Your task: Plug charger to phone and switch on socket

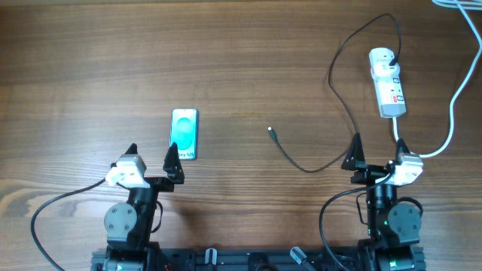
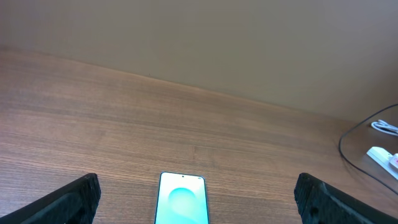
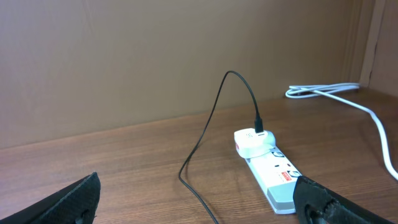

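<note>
Overhead view: the phone (image 1: 184, 133) lies flat, screen up and lit, on the table (image 1: 241, 60), just ahead of the left gripper (image 1: 152, 150). The left wrist view shows it centred between that gripper's two fingers, which stand wide apart and hold nothing. This placement suits a steadying grip on the phone by the left arm.

The charger (image 1: 307, 171) runs from an adapter (image 1: 382, 56) already seated in the socket (image 1: 387, 83), loops down past the right gripper (image 1: 377, 143), and ends in a plug tip (image 1: 270, 131) lying free on the table. The tip rests between the two arms, well apart from the phone; it is not yet connected.

The socket lies ahead of the right gripper, trailing a white cord (image 1: 454, 98) to the right. The right fingers are also fully spread and empty. The switch position cannot be read from these views.

Judgement: no step is begun. The right arm is better placed for the tip and the switch.
</note>
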